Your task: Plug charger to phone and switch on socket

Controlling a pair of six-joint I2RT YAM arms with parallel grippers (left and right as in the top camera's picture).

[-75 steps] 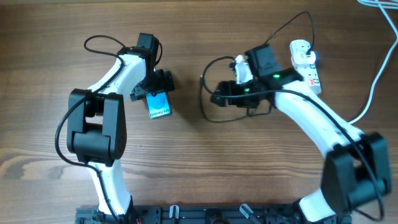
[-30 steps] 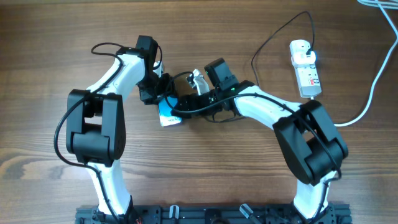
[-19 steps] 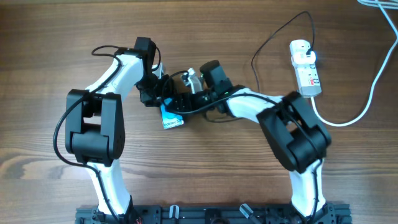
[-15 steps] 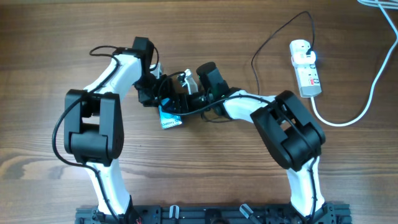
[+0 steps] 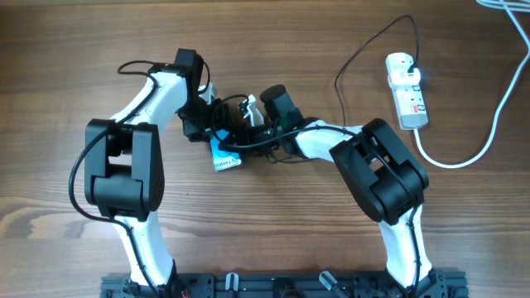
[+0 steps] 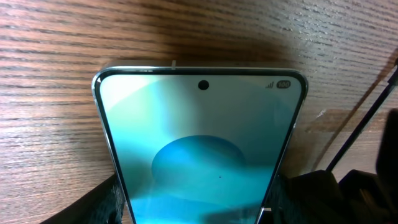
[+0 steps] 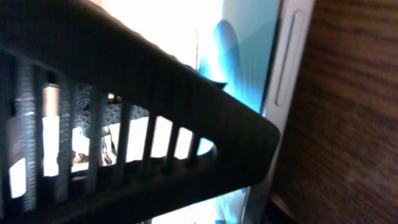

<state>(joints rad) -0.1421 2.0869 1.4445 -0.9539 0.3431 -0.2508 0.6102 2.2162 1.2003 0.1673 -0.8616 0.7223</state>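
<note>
Left gripper [image 5: 210, 132] clamps the phone [image 5: 225, 156], long axis far-to-near; right gripper [image 5: 238, 131], just right, grip unclear, sits nearer the charger [image 5: 338, 83].

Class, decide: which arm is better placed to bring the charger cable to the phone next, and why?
Right, probably. The left gripper is clamped on the phone, so it can only steady it. The right gripper hovers beside the phone, and the charger cable leads toward that arm.
</note>
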